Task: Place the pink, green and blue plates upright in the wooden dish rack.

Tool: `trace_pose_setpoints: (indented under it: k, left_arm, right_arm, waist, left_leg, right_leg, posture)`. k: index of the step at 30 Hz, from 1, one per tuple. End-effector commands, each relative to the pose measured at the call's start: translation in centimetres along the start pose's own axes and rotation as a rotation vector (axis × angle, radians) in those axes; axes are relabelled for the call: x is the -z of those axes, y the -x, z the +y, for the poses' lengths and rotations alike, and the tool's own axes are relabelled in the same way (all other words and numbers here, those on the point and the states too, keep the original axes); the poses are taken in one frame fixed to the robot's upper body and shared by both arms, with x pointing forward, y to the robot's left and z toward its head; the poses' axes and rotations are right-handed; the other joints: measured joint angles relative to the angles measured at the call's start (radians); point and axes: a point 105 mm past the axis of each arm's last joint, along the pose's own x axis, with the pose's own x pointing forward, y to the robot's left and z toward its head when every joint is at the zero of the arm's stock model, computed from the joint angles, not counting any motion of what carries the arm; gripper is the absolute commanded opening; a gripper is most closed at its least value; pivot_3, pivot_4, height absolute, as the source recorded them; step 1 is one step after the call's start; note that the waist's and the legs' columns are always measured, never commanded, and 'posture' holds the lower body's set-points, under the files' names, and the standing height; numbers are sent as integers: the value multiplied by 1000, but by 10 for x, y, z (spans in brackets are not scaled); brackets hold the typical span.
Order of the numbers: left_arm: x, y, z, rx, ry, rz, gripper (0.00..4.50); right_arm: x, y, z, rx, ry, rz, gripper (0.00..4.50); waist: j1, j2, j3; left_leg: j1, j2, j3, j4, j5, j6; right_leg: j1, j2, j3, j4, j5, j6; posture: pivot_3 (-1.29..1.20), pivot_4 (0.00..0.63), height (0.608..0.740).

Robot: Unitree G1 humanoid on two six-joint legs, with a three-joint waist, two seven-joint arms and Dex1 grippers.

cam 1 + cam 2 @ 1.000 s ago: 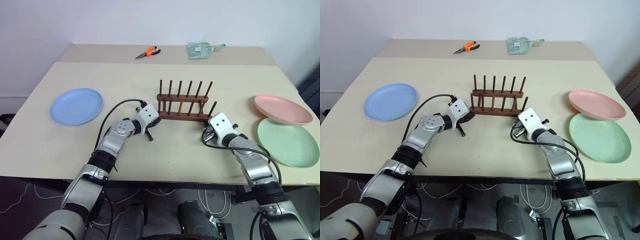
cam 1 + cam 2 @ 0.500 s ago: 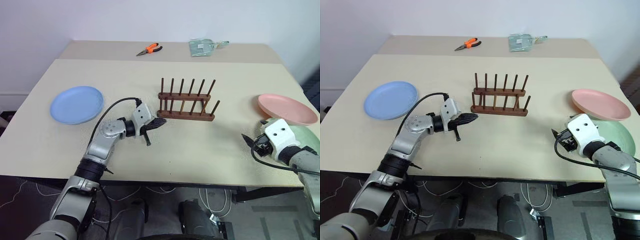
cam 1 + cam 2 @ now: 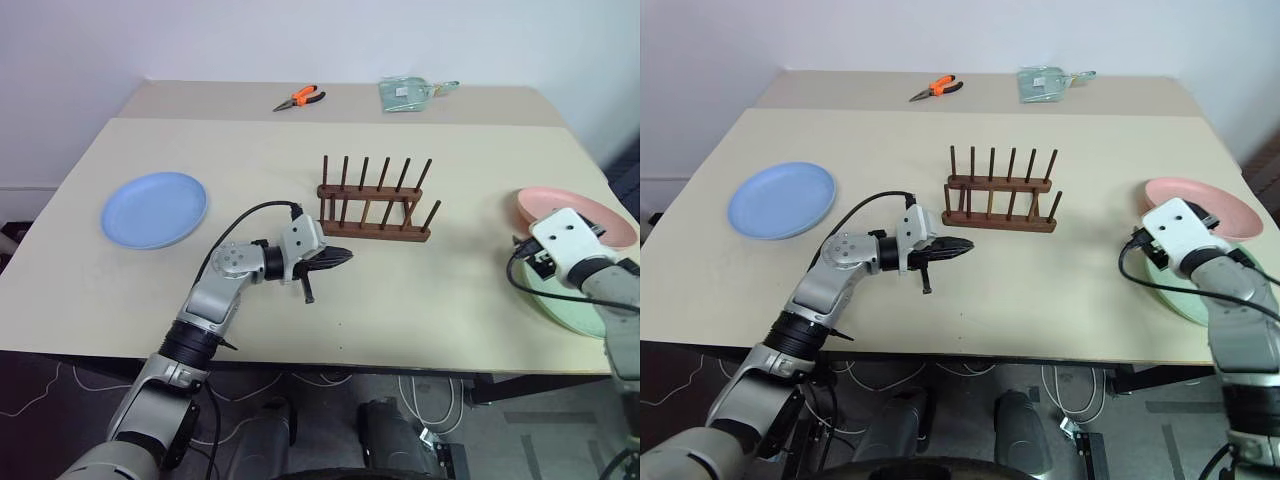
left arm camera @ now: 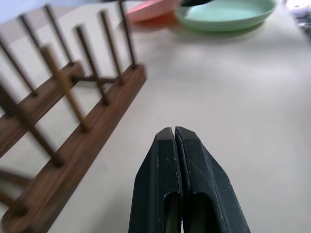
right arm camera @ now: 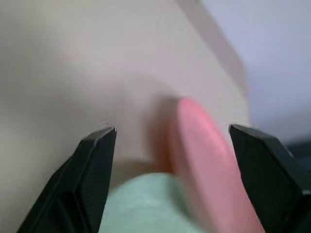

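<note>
The wooden dish rack (image 3: 373,205) stands empty at the table's middle. The blue plate (image 3: 153,210) lies flat at the far left. At the right edge, the pink plate (image 3: 612,222) rests partly over the green plate (image 3: 565,305). My left gripper (image 3: 345,257) is shut on nothing, pointing right just in front of the rack's near rail (image 4: 82,145). My right gripper (image 5: 171,130) is open, low over the green plate (image 5: 146,206), with the pink plate's rim (image 5: 204,145) ahead between its fingers. Its white wrist block (image 3: 563,235) hides part of both plates in the head views.
Orange pliers (image 3: 298,99) and a green packet (image 3: 405,95) lie on the far table section. The table's right edge (image 3: 590,150) runs close beside the pink and green plates. A black cable (image 3: 240,225) loops over my left forearm.
My right arm swung from in front of the rack out to the pink and green plates, and its gripper opened. My left gripper, still shut, shifted right along the rack's front.
</note>
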Motion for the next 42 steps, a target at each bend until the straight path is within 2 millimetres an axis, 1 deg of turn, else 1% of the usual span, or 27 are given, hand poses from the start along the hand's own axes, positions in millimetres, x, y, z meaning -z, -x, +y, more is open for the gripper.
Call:
trace_pose_setpoints:
  k: [1, 4, 6, 7, 9, 10, 11, 13, 14, 17, 18, 20, 21, 22, 23, 24, 25, 26, 27, 28, 30, 32, 37, 42]
  left_arm:
    - [-12, -1, -5, 9, -20, -38, 0]
    - [-12, 0, -9, 15, -12, -38, 0]
    - [-12, 0, -11, 25, -7, -40, 0]
    - [-12, 0, -12, 28, -6, -41, 0]
    - [-12, 1, -11, 27, -5, -39, 0]
    - [-12, 1, -11, 25, -5, -39, 0]
    - [-12, 1, -10, 22, -6, -37, 0]
    - [-12, 2, -9, 18, -8, -35, 0]
    - [-12, 3, -7, 7, -10, -34, 0]
    - [-15, 8, 9, -96, -53, -53, 0]
    - [-17, 10, 20, -169, -71, -64, 0]
    - [-19, 14, 35, -265, -95, -75, 0]
    - [-17, 17, 42, -306, -94, -72, 0]
    - [-18, 20, 47, -334, -84, -84, 0]
    - [-19, 24, 52, -357, -69, -98, 0]
    - [-20, 27, 54, -369, -59, -109, 0]
    - [-20, 28, 52, -352, -62, -115, 0]
    - [-20, 28, 50, -338, -66, -116, 0]
    - [-20, 27, 48, -321, -65, -115, 0]
    - [-20, 27, 46, -305, -62, -115, 0]
    - [-20, 27, 40, -267, -49, -118, 0]
    - [-20, 27, 36, -241, -45, -117, 0]
    - [-18, 28, 30, -225, -31, -113, 0]
    - [-17, 28, 29, -224, -26, -105, 0]
  right_arm:
    - [13, -4, -16, 3, 120, 63, 3757]
    - [30, -9, -22, 3, 230, 129, 3757]
    - [38, -14, -18, -29, 247, 150, 3757]
    - [40, -15, -17, -41, 251, 153, 3251]
    - [44, -19, -15, -42, 262, 157, 2464]
    - [45, -20, -14, -48, 282, 158, 1873]
    - [45, -20, -13, -47, 301, 157, 1375]
    - [44, -21, -14, -39, 307, 147, 352]
    - [37, -20, -21, -4, 342, 124, 23]
    - [2, -15, -44, 121, 391, 3, 23]
    - [-16, -11, -49, 156, 375, -62, 23]
    - [-37, -6, -54, 190, 341, -144, 23]
    - [-53, -2, -54, 193, 258, -216, 23]
    - [-79, 4, -50, 170, 65, -338, 23]
    - [-114, 16, -44, 105, -201, -518, 23]
    - [-138, 28, -39, 32, -371, -645, 23]
    - [-161, 45, -29, -124, -584, -778, 23]
    - [-174, 59, -22, -243, -699, -848, 23]
    - [-182, 69, -17, -332, -760, -895, 23]
    - [-187, 76, -16, -393, -833, -926, 23]
    - [-189, 79, -17, -444, -923, -938, 23]
    - [-190, 79, -13, -481, -942, -924, 23]
    - [-187, 71, -6, -515, -1009, -879, 23]
    - [-179, 58, 8, -544, -1050, -811, 23]
  waist:
    - [0, 0, 0]
    - [-2, 0, 0]
    - [-3, 0, 0]
    - [-5, 0, 0]
    - [-7, 2, 1]
    - [-7, 2, 1]
    - [-7, 2, 1]
    - [-5, 2, 1]
    - [-5, 3, 1]
    - [-6, 4, 2]
    - [-6, 5, 2]
    - [-6, 6, 3]
    - [-5, 6, 3]
    - [-6, 5, 3]
    - [-9, 4, 3]
    - [-13, 3, 4]
    - [-15, 3, 4]
    - [-13, 4, 5]
    - [-8, 4, 5]
    - [2, 4, 5]
    - [12, 3, 5]
    - [21, 3, 5]
    - [21, 3, 5]
    - [15, 3, 5]
  left_leg:
    - [0, 0, 0, 0, 0, 0]
    - [0, 0, 0, 0, 0, 0]
    - [0, 0, 0, 0, 0, 0]
    - [0, 0, 0, 0, 0, 0]
    - [0, 0, 0, 0, 0, 0]
    - [0, 0, 0, 0, 0, 0]
    - [1, 0, 1, 0, 0, 0]
    - [1, 0, 1, 0, 0, 0]
    - [0, 0, 1, 0, 0, 0]
    - [0, 0, 1, 0, 0, 0]
    - [0, 0, 1, 0, 0, 0]
    - [0, 0, 1, 0, 0, 0]
    - [0, 0, 1, 0, 0, 0]
    - [0, 0, 1, 0, 0, 0]
    - [0, 0, 0, 0, 0, 0]
    - [1, 1, 0, 0, 0, 0]
    - [1, 2, 0, 0, 0, 0]
    - [1, 2, -1, 0, 0, 0]
    - [1, 2, -3, 0, 0, 0]
    - [0, 1, -3, 0, 0, 0]
    - [-1, 0, -6, 1, 0, 0]
    - [-2, -1, -6, 1, 0, 0]
    - [-2, -1, -5, -1, 0, 0]
    - [-2, 0, -3, -1, 0, 0]
  right_leg:
    - [0, 0, 0, 0, 0, 0]
    - [0, 0, 0, 0, 0, 0]
    - [0, 0, 0, 0, 0, -1]
    - [0, 0, 0, 0, 0, -1]
    - [0, 0, 0, 0, 0, -1]
    - [0, 0, 0, 0, 0, 0]
    - [0, 0, 0, 0, 0, 0]
    - [0, 0, 0, 0, 0, 0]
    - [0, 0, 0, 0, 0, 1]
    - [0, 0, 1, 0, 1, 1]
    - [0, 0, 1, 1, 1, 1]
    - [-1, 0, 1, 1, 1, 2]
    - [0, 0, 1, 1, 1, 2]
    - [0, 0, 1, 1, 1, 2]
    - [0, 0, 1, 0, 1, 2]
    - [0, 1, 1, 0, 1, 2]
    - [0, 2, 1, 1, 1, 2]
    - [0, 2, 1, 1, 1, 2]
    - [1, 2, 0, 2, 1, 2]
    - [1, 2, 0, 2, 1, 2]
    - [2, 0, -2, 0, 1, 2]
    - [2, -1, -2, -2, 1, 2]
    - [0, 0, -2, -2, 0, 0]
    - [-1, 0, -2, 0, 1, 0]
  posture:
    - [0, 150, 740]
    - [0, 150, 740]
    - [0, 150, 740]
    - [0, 150, 740]
    - [0, 150, 740]
    - [0, 150, 740]
    - [0, 150, 740]
    - [0, 150, 740]
    - [0, 150, 740]
    - [0, 150, 740]
    - [0, 150, 740]
    - [0, 150, 740]
    - [0, 150, 740]
    - [0, 150, 740]
    - [0, 150, 740]
    - [0, 150, 740]
    - [0, 150, 740]
    - [0, 150, 740]
    - [0, 150, 740]
    - [0, 150, 740]
    - [0, 150, 740]
    - [0, 150, 740]
    - [0, 150, 740]
    - [0, 150, 740]
